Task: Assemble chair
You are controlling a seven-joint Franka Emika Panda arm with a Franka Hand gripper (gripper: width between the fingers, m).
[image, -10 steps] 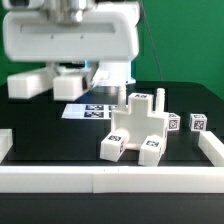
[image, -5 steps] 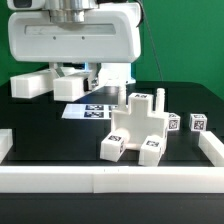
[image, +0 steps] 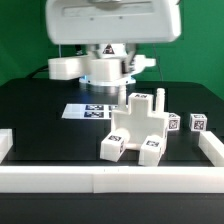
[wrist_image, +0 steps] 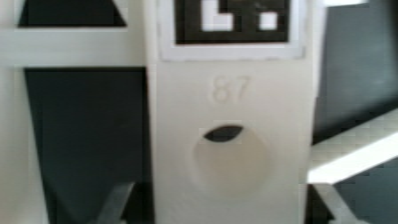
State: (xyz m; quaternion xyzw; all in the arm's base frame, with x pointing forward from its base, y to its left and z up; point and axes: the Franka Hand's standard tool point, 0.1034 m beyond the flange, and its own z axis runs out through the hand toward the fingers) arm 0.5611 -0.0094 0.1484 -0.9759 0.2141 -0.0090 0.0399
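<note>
The part-built chair (image: 135, 130) stands on the black table right of centre in the exterior view: a white blocky body with tagged blocks at its front corners and two pegs on top. My gripper (image: 103, 76) hangs above and behind it, over the marker board (image: 92, 110). It is shut on a long white chair part (image: 68, 68) held level. In the wrist view this part (wrist_image: 222, 110) fills the middle, with a tag, the number 87 and a dark hole. My gripper (wrist_image: 217, 205) has one finger on each side of it.
Two small tagged white pieces (image: 172, 122) (image: 198, 124) lie at the exterior view's right of the chair. A long white border wall (image: 110, 180) runs along the front, with ends at the left (image: 5, 143) and right (image: 210, 150).
The arm has swung from the exterior view's left to the centre and turned, carrying the long white part with it. The chair body and small pieces have not moved.
</note>
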